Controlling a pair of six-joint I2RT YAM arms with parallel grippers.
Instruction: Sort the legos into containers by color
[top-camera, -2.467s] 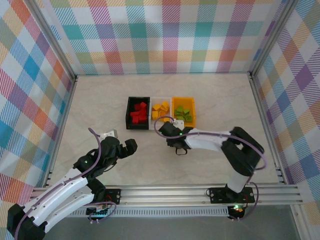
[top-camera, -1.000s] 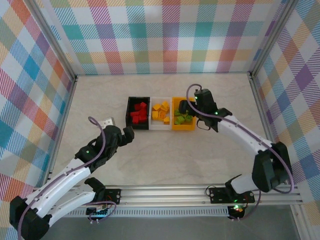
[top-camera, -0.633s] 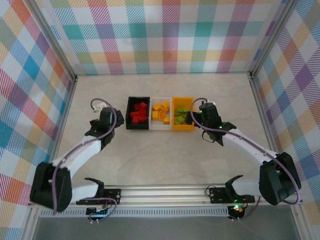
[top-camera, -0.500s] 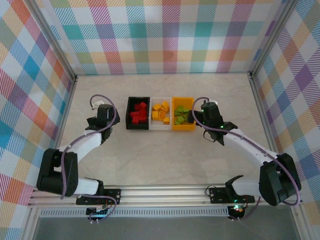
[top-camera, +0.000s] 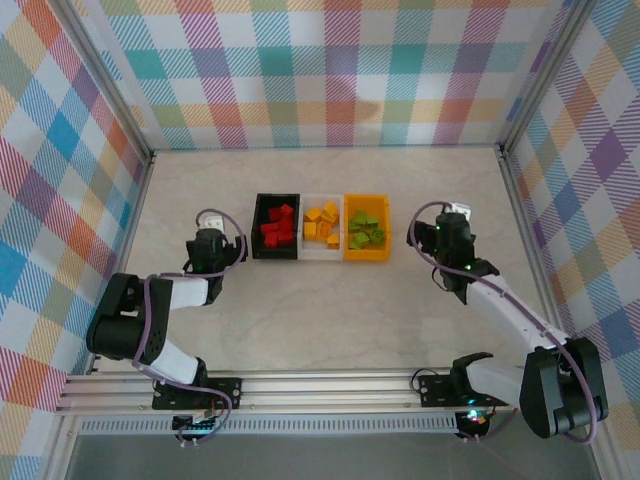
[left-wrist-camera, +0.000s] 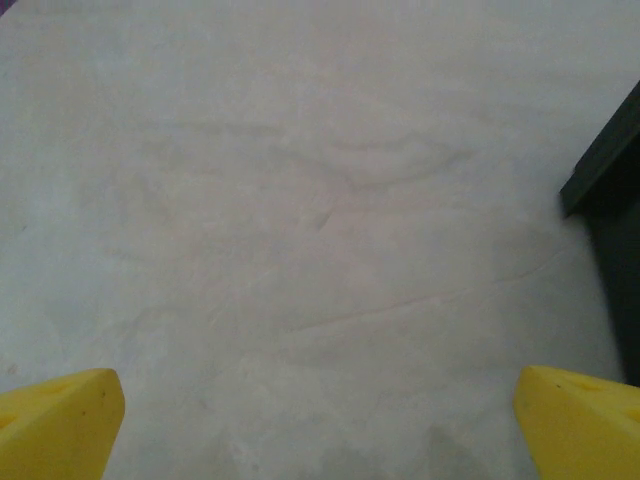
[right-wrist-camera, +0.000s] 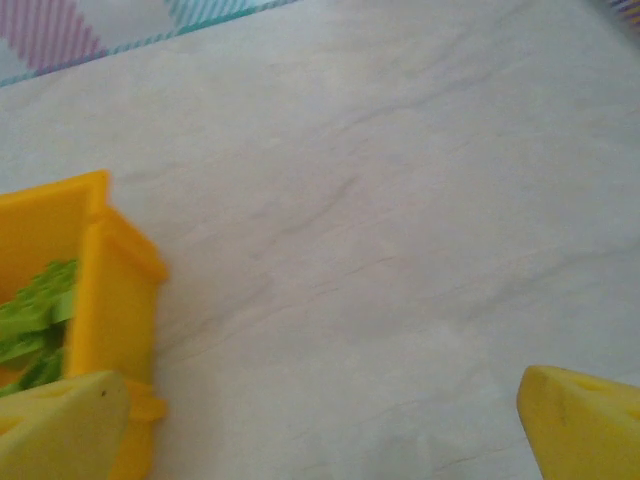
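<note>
On the tabletop (top-camera: 330, 310), red bricks (top-camera: 277, 225) are lying in the black bin (top-camera: 256, 225), yellow bricks (top-camera: 322, 222) in the white bin (top-camera: 322, 255), green bricks (top-camera: 366, 230) in the orange bin (top-camera: 367, 256). Open and empty, the left gripper (left-wrist-camera: 320, 425) is hovering beside the black bin, the right gripper (right-wrist-camera: 320, 420) beside the orange one.

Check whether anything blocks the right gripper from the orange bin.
Nothing visible does. The right gripper, jaws open and empty, hangs just right of the orange bin, with bare table between them. The green legos already lie inside.
</note>
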